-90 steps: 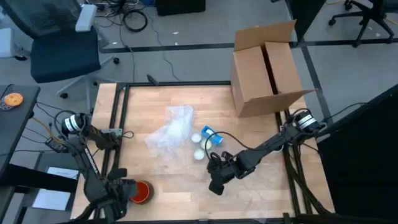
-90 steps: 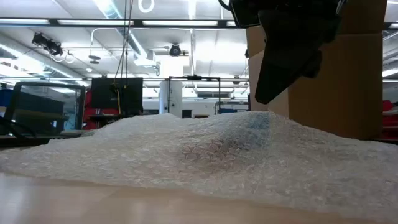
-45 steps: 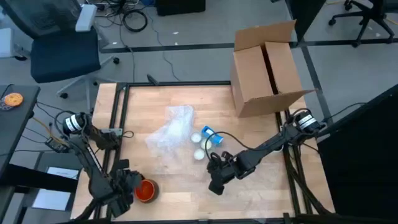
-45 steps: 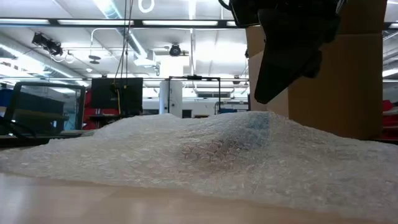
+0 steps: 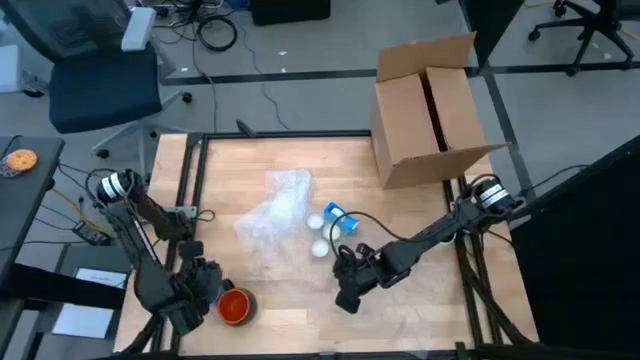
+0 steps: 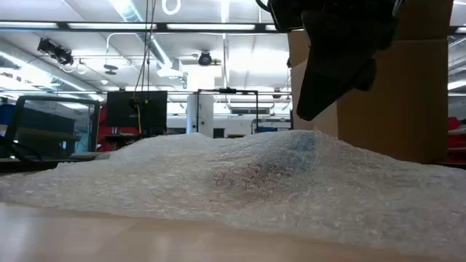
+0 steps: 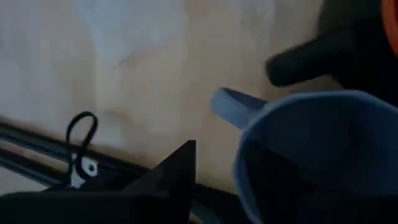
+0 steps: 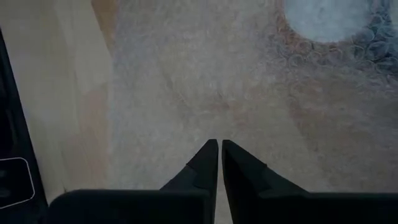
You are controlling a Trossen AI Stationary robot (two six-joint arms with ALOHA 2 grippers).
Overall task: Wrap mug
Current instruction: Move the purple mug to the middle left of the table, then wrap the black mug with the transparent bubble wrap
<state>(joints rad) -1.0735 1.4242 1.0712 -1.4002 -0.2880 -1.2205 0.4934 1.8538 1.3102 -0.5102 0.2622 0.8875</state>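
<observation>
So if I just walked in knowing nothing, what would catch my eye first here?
Probably the big open cardboard box standing at the table's far right corner, then the crumpled sheet of bubble wrap spread mid-table. Near the front left edge, the left hand is at a bright orange mug, while the right hand holds shut fingers above the wrap.

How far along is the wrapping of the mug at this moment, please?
Nothing looks done yet: the orange mug stands bare at the table's front left, apart from the bubble wrap spread mid-table. In hand: the left gripper is right at the mug, while the right gripper, shut, hangs over the wrap. Left to do: bring the mug onto the wrap and fold the wrap around it.
</observation>
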